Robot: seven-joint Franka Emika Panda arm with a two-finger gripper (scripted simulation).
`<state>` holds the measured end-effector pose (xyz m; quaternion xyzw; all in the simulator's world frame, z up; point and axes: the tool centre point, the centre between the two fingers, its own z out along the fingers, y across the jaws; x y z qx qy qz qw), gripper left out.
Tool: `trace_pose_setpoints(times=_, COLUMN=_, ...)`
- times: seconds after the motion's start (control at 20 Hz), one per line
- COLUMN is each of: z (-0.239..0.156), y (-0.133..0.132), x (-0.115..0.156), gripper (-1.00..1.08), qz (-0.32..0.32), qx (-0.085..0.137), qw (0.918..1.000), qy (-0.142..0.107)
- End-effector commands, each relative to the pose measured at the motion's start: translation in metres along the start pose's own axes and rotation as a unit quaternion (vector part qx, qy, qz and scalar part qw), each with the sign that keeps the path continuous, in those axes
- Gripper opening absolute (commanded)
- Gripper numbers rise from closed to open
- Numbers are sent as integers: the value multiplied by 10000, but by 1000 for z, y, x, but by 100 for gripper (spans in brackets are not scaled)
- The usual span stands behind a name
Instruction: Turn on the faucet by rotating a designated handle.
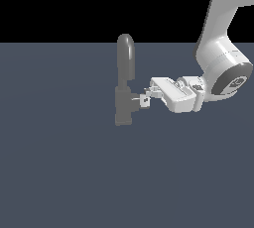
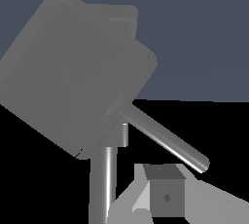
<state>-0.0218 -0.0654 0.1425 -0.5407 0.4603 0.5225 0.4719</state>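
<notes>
The grey faucet [image 1: 124, 85] stands mid-scene, its arched spout up top and a blocky base [image 2: 73, 72] below. The handle [image 1: 136, 102] is a short stub sticking out of the base toward the exterior view's right. In the wrist view its thin pin lever [image 2: 165, 138] slants away from the block. My gripper [image 1: 146, 96] reaches in level from the right, at the tip of the stub. Its fingers look open and nothing is clamped between them. One fingertip [image 2: 165, 196] with a dark pad shows close beside the lever's end; I cannot tell if it touches.
The white arm [image 1: 218, 68] comes down from the upper right of the exterior view. A flat dark blue-grey floor [image 1: 59, 172] spreads all around the faucet.
</notes>
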Motion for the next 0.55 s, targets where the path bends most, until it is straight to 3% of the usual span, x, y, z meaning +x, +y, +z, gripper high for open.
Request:
trace_pose_setpoints(times=0.0, z=0, y=3, x=7, gripper=-100, qz=16, qx=-1, qw=10000, qy=-2)
trace_pose_setpoints(times=0.5, z=0, y=27, x=67, gripper=-100, qz=161, qx=-3, qw=9999, qy=-42)
